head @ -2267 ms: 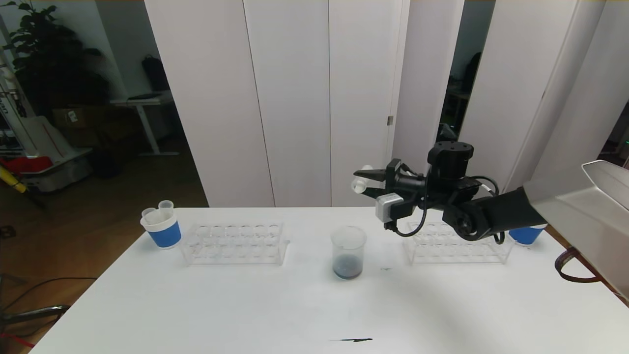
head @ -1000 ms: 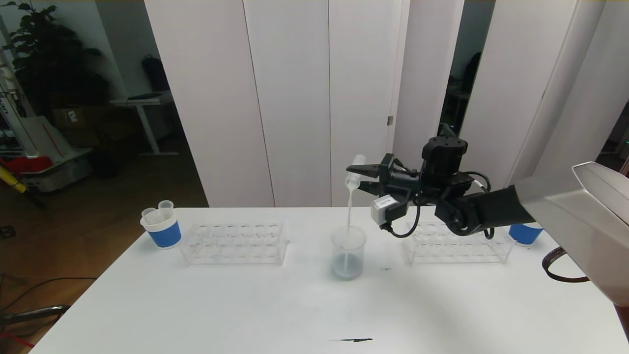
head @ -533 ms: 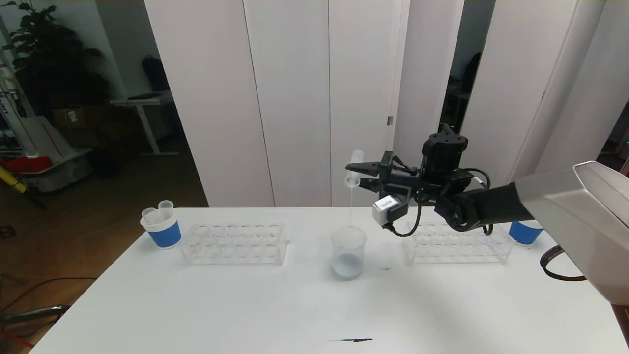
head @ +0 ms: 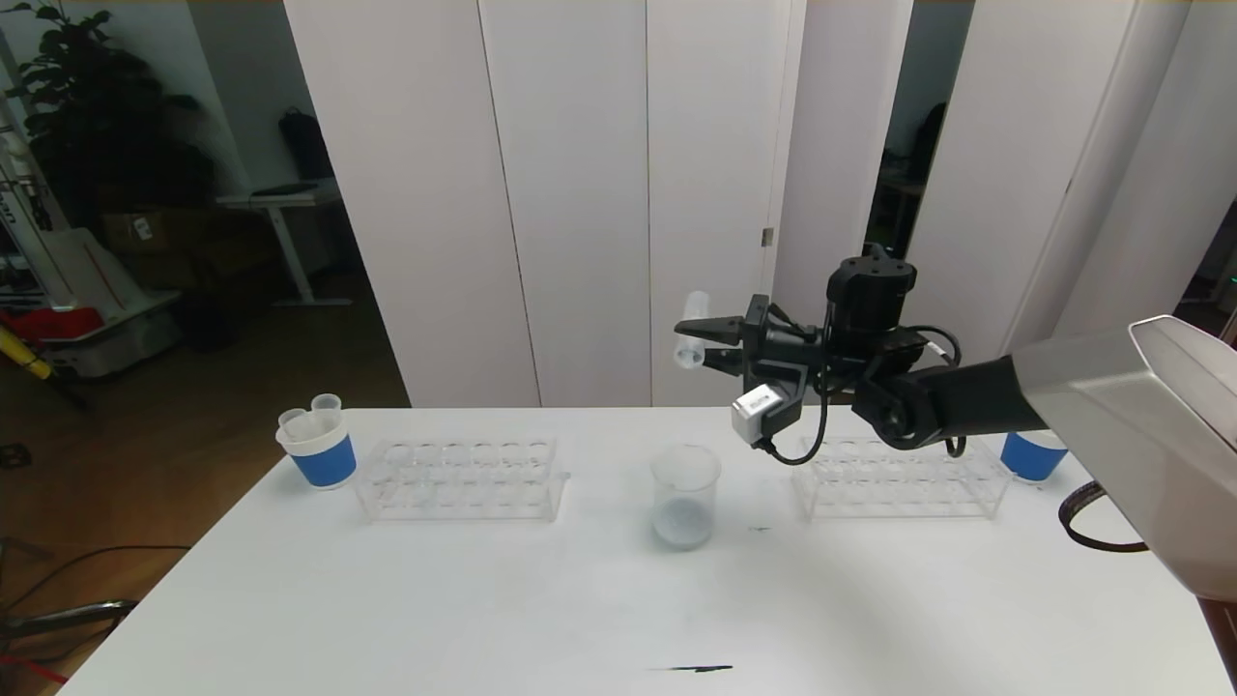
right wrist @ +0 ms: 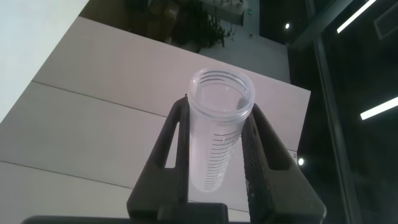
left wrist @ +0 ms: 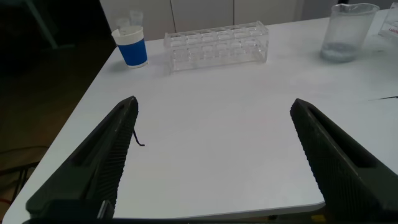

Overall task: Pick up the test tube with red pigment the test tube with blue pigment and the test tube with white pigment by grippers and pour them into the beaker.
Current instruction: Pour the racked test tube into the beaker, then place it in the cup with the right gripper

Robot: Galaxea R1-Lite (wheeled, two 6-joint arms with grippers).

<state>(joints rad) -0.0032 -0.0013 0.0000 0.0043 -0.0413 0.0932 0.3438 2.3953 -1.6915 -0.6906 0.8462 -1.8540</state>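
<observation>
My right gripper hangs above the table, shut on the test tube with white pigment. The tube is tipped with its mouth down and to the left, above the beaker. In the right wrist view the tube sits between the fingers of the right gripper and looks empty, with a milky film inside. No stream falls from it. The beaker holds pale bluish-white liquid at its bottom. My left gripper is open over bare table, far from the beaker. The test tubes with red and blue pigment are out of view.
Two clear empty racks flank the beaker. A blue-sleeved paper cup with empty tubes stands far left, and another such cup far right behind my arm. A dark streak marks the table's front.
The white stream from the tube into the beaker thinned and stopped. The beaker's liquid went from dark blue to pale. My right gripper rose slightly with the tube.
</observation>
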